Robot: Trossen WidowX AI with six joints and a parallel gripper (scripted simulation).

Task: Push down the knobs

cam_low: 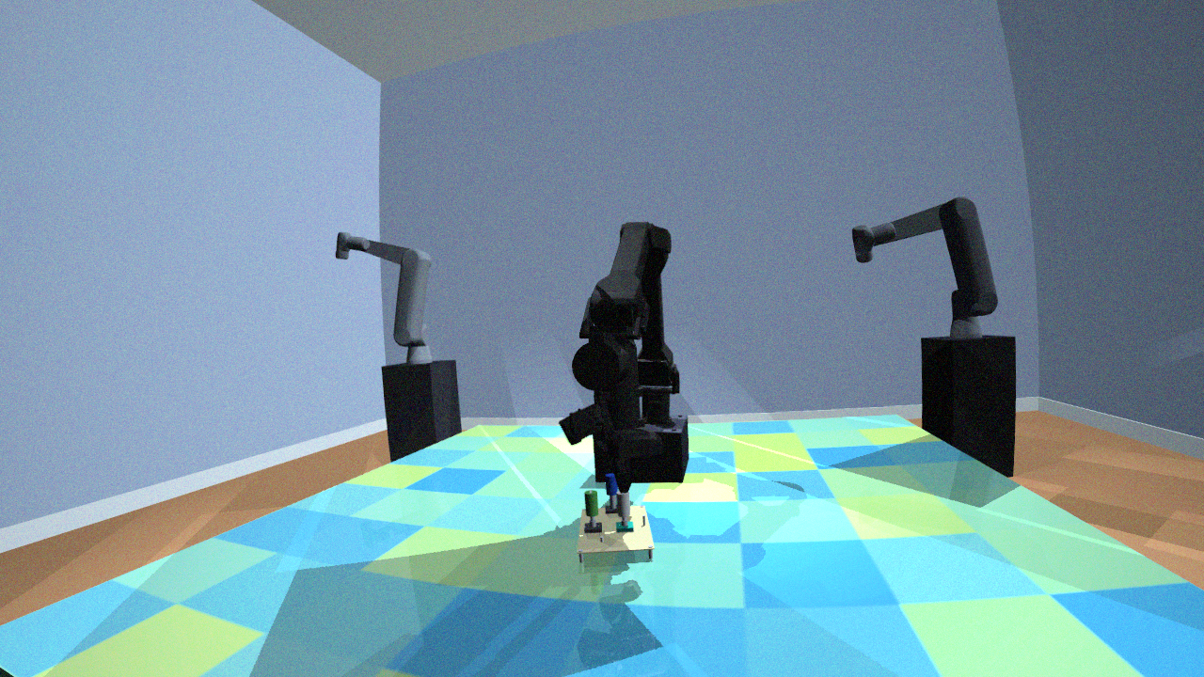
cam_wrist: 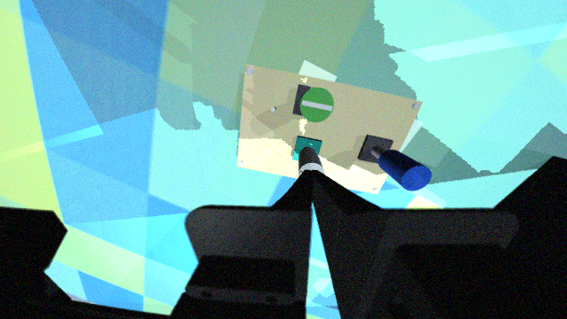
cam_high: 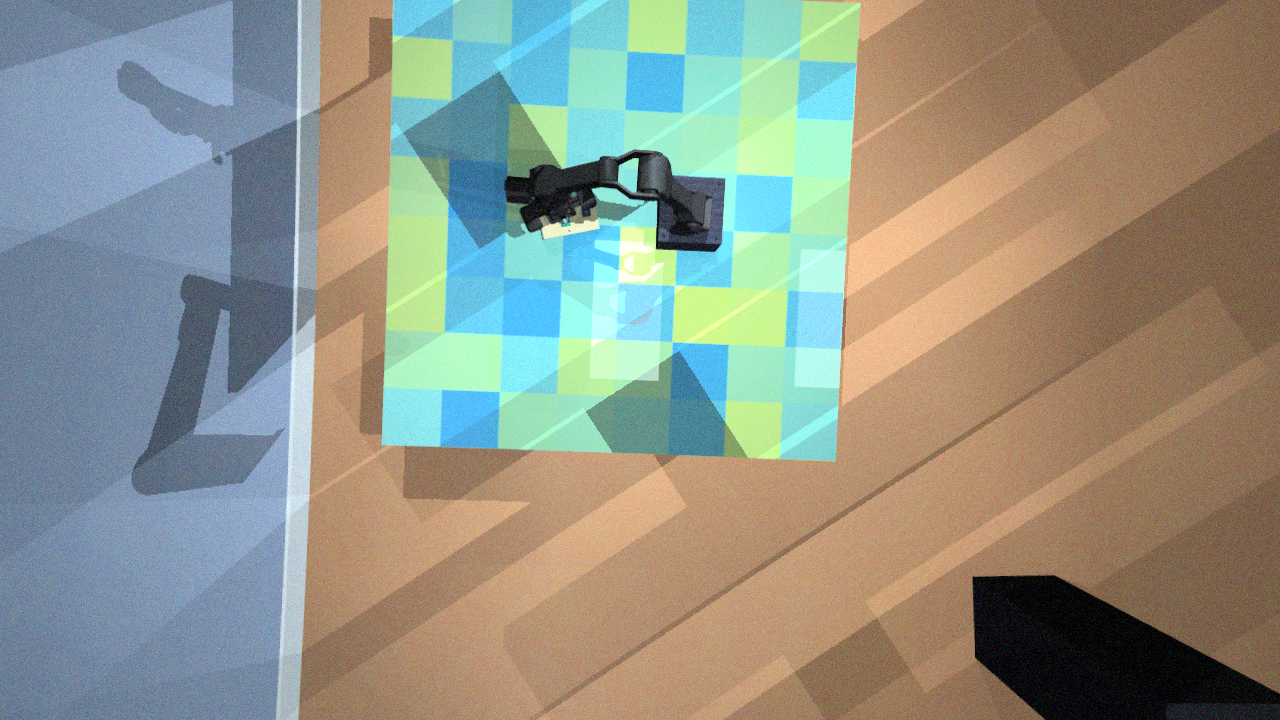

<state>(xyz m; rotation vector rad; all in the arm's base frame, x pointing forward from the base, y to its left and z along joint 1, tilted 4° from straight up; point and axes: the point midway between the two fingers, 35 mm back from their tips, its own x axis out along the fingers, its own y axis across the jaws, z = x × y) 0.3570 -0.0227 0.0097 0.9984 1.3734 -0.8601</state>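
Observation:
The cream circuit board point(cam_high: 572, 231) point(cam_low: 614, 543) point(cam_wrist: 345, 121) stands on short legs. A grey knob point(cam_low: 624, 505) point(cam_wrist: 310, 159) is over the teal potentiometer point(cam_low: 625, 527) point(cam_wrist: 307, 142); whether they touch is too small to tell. A green knob point(cam_low: 591, 502) point(cam_wrist: 316, 116) and a blue knob point(cam_low: 610, 483) point(cam_wrist: 399, 167) stand above dark potentiometers, with bare shaft showing below each in the exterior view. My gripper point(cam_wrist: 310, 175) is shut, its tips at the grey knob's top, partly covering it in the wrist view. Nothing shows between the fingers.
The arm's base point(cam_high: 689, 240) point(cam_low: 665, 450) stands on the checkered table behind the board. The blue knob rises beside my fingers, to their right in the wrist view. Two other arms point(cam_low: 412, 294) point(cam_low: 968, 257) stand on pedestals beyond the table.

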